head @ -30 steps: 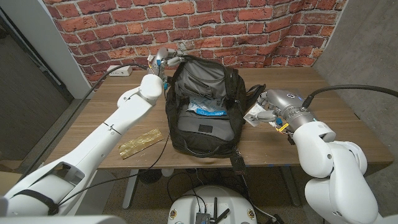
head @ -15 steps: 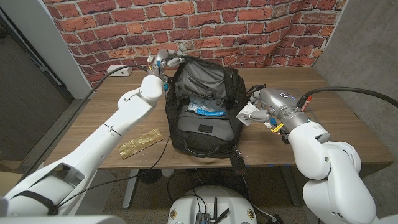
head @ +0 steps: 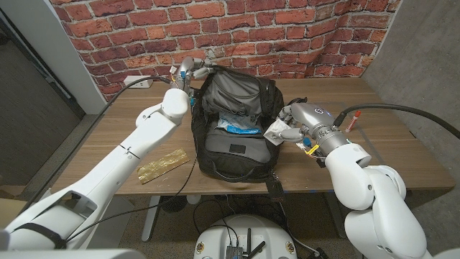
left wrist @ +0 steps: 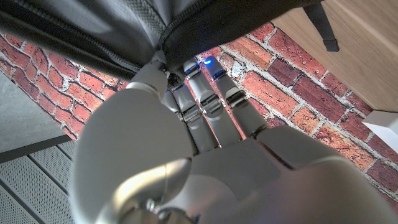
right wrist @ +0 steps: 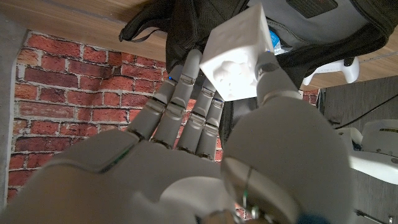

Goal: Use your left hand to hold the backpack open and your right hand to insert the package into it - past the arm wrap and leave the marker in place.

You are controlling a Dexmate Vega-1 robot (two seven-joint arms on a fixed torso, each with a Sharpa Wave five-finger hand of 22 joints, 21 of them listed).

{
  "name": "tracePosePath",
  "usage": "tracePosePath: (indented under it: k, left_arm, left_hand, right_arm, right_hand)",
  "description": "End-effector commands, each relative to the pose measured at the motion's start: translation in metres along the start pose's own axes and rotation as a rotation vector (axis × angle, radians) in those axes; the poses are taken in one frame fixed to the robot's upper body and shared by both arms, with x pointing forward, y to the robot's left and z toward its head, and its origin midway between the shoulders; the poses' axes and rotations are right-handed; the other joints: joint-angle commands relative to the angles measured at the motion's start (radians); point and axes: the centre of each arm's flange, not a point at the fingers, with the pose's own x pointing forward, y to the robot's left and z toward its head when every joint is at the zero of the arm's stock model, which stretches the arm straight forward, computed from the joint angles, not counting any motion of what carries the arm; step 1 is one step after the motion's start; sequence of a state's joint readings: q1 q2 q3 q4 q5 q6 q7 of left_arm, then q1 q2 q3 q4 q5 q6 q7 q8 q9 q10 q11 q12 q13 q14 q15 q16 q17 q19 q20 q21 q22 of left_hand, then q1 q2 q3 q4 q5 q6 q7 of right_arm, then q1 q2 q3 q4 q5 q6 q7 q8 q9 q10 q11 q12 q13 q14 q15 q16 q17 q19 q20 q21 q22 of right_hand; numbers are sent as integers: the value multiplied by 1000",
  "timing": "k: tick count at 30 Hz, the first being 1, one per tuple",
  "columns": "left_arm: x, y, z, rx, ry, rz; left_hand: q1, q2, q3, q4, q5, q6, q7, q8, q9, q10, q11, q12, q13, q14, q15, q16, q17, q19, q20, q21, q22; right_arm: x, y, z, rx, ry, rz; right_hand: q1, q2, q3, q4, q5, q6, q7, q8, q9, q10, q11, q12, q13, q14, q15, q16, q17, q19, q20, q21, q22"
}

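Tabletop (head: 402, 137): right hand (head: 291, 124) gripping package (head: 276, 132) beside backpack (head: 236, 122) rim.

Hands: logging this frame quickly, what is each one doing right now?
Left hand: grips the backpack's top rim.
Right hand: holds the white package.

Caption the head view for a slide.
Left hand holds the backpack open while right hand brings the white package to its side.
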State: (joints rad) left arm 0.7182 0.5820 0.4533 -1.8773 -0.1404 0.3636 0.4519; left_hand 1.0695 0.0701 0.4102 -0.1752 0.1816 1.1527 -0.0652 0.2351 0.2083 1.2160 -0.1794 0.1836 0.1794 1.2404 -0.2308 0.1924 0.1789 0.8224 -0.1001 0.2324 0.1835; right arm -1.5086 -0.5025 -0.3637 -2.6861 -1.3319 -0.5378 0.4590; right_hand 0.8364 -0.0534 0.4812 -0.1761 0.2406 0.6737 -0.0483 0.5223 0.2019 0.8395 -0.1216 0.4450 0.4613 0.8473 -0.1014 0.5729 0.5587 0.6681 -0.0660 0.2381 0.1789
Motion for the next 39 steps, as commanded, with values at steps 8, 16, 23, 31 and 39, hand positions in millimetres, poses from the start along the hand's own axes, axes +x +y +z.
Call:
tracePosePath:
  k: [8, 16, 23, 31, 39]
  left_arm:
    - [-2, 2, -5, -49, 8, 13]
    - [-1, 3, -10, -68, 20, 17]
    - [-1, 5, -13, -75, 18, 13]
    - [1, 6, -15, -82, 13, 5]
    - [3, 3, -19, -93, 8, -15]
  left_hand:
    - [6, 10, 10, 2, 4, 2, 8, -1, 0, 16, 5, 6, 5, 22, -10, 5, 5, 8, -104, 0, 3]
    - [6, 11, 10, 2, 4, 3, 8, -1, 1, 15, 6, 6, 5, 22, -10, 5, 5, 8, -104, -1, 3]
    - [6, 10, 10, 2, 4, 4, 7, -1, 1, 18, 5, 7, 5, 24, -10, 6, 6, 9, -104, -1, 3]
    - [5, 12, 10, 3, 5, 3, 9, -2, 1, 16, 5, 6, 5, 23, -9, 5, 5, 9, -104, -1, 3]
    - [5, 12, 10, 3, 5, 2, 8, -2, 1, 17, 7, 6, 5, 22, -10, 4, 5, 10, -104, -2, 3]
  right_arm:
    - [12, 12, 25, 8, -82, -9]
    - [16, 19, 35, 16, -92, -2]
    - [20, 24, 46, 3, -96, -7]
    - [22, 30, 61, -20, -89, -18]
    - [19, 34, 76, -31, -51, -29]
  right_hand:
    - [70, 68, 11, 7, 8, 13, -7, 8, 2, 68, -56, -4, 5, -3, -124, -6, 5, 8, -95, 2, 4]
    - [72, 67, 10, 7, 10, 12, -6, 6, 2, 63, -54, -8, 6, -5, -124, -10, 6, 8, -95, 1, 4]
    - [74, 69, 10, 8, 11, 11, -6, 5, 2, 63, -54, -11, 6, -6, -124, -13, 7, 7, -95, 1, 4]
    - [75, 69, 8, 8, 13, 10, -9, 3, 2, 63, -53, -15, 6, -7, -124, -16, 9, 9, -94, 1, 4]
    - [76, 67, 6, 8, 14, 10, -9, 2, 3, 65, -53, -18, 6, -10, -123, -21, 10, 10, -93, 2, 4]
